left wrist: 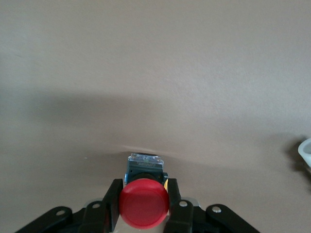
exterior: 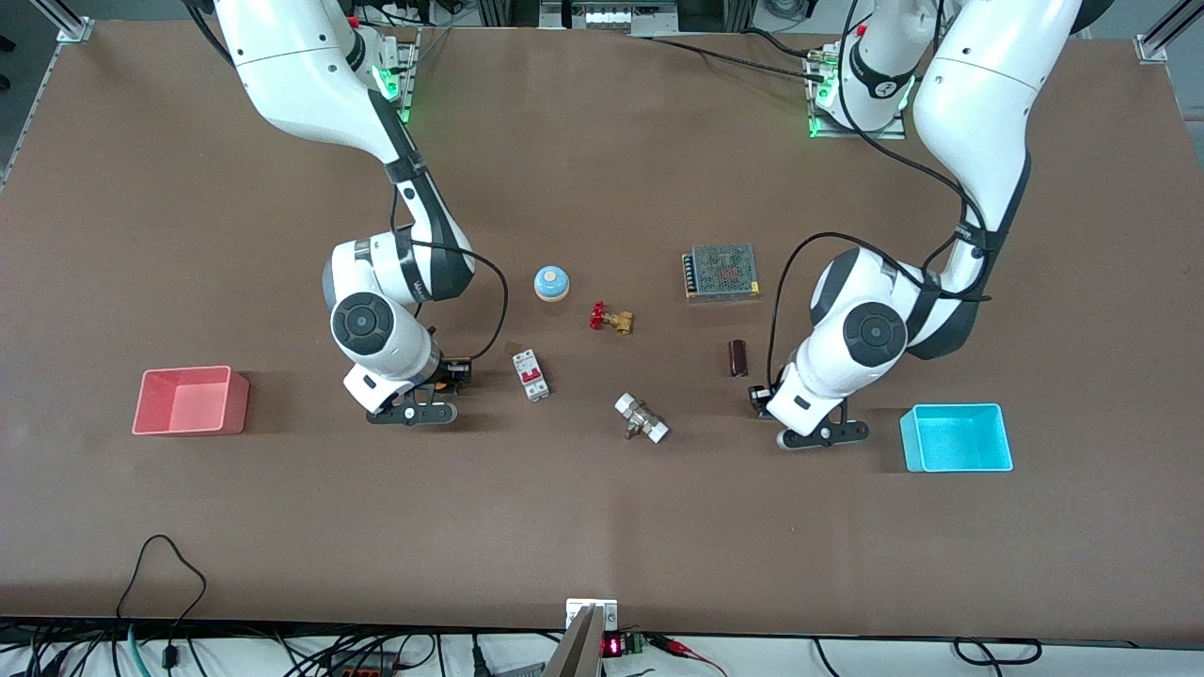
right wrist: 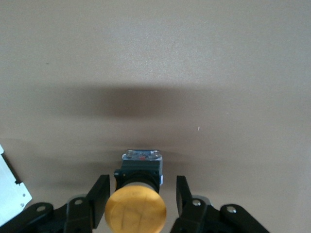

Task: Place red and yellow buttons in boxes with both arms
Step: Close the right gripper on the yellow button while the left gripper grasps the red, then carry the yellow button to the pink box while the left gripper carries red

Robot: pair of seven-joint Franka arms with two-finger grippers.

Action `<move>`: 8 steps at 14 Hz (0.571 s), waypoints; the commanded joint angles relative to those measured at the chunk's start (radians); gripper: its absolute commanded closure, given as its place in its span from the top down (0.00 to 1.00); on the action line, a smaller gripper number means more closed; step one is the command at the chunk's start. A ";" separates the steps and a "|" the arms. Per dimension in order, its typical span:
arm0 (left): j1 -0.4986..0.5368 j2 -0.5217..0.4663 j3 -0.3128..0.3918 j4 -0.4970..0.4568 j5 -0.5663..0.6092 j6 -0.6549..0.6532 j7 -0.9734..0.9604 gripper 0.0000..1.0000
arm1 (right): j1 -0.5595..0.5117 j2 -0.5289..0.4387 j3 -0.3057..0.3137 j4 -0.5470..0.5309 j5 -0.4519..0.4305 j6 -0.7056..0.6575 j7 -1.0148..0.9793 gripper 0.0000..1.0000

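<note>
My left gripper [exterior: 821, 434] is low over the table beside the cyan box [exterior: 910, 442]. In the left wrist view it [left wrist: 144, 187] is shut on the red button [left wrist: 144, 204], with both fingers against the cap. My right gripper [exterior: 414, 413] is low over the table, between the salmon-pink box [exterior: 237, 400] and the breaker. In the right wrist view it [right wrist: 142, 182] is open around the yellow button [right wrist: 136, 212], with a gap at one finger [right wrist: 182, 194]. Both buttons are hidden under the hands in the front view. Both boxes look empty.
Between the grippers lie a white and red circuit breaker [exterior: 531, 374], a silvery metal fitting with white ends [exterior: 641, 418] and a dark cylinder [exterior: 738, 357]. Farther from the camera are a light-blue dome [exterior: 552, 283], a brass valve with a red handwheel [exterior: 611, 320] and a grey mesh-topped box [exterior: 721, 271].
</note>
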 commanded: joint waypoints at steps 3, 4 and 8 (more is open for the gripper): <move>0.091 -0.087 0.005 0.005 0.025 -0.053 0.053 0.26 | -0.002 0.011 -0.004 0.017 0.018 -0.009 0.002 0.36; 0.116 -0.096 0.003 0.005 0.025 -0.055 0.090 0.26 | -0.002 0.009 -0.004 0.017 0.018 -0.009 0.000 0.29; 0.202 -0.111 0.005 0.005 0.023 -0.058 0.219 0.26 | -0.002 -0.008 -0.013 0.020 0.015 -0.014 -0.006 0.27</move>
